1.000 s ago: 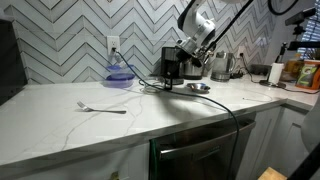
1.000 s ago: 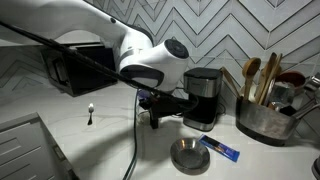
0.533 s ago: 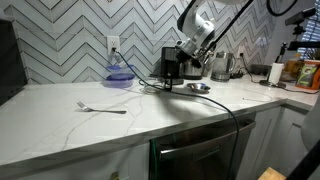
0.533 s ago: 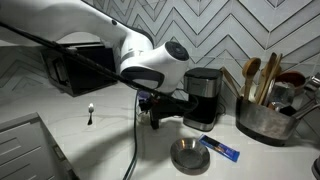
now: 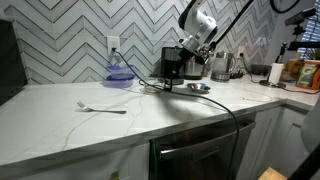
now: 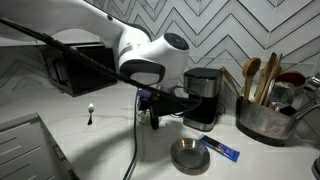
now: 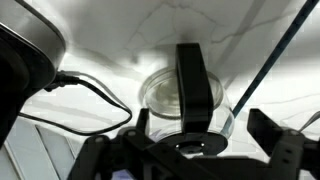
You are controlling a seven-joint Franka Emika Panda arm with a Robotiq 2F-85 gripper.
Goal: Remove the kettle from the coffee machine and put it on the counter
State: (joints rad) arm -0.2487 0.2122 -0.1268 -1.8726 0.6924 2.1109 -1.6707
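In the wrist view the kettle (image 7: 178, 92), a rounded glass pot with a black lid and handle, stands upright on the white marble counter (image 7: 230, 30). My gripper (image 7: 200, 120) hangs just above it, open, one finger on each side of the handle and neither touching it. The black coffee machine (image 7: 22, 55) with its silver band fills the left edge. In both exterior views the gripper (image 5: 191, 56) (image 6: 160, 100) hovers beside the coffee machine (image 5: 170, 62) (image 6: 203, 95), with the kettle (image 5: 192, 72) (image 6: 157, 118) a pale glass shape under it, partly hidden by the arm.
A fork (image 5: 102, 107) lies mid-counter. A steel bowl (image 6: 188, 155) and a blue packet (image 6: 221, 149) lie in front of the machine. A pot of utensils (image 6: 262, 112) stands beside it. A black cable (image 7: 92, 92) snakes past the kettle. A large black appliance (image 5: 8, 60) sits at the edge.
The jaws have spread from partly closed to wide open, letting go of the kettle's handle. The wrist has lifted slightly. The kettle stays on the counter.
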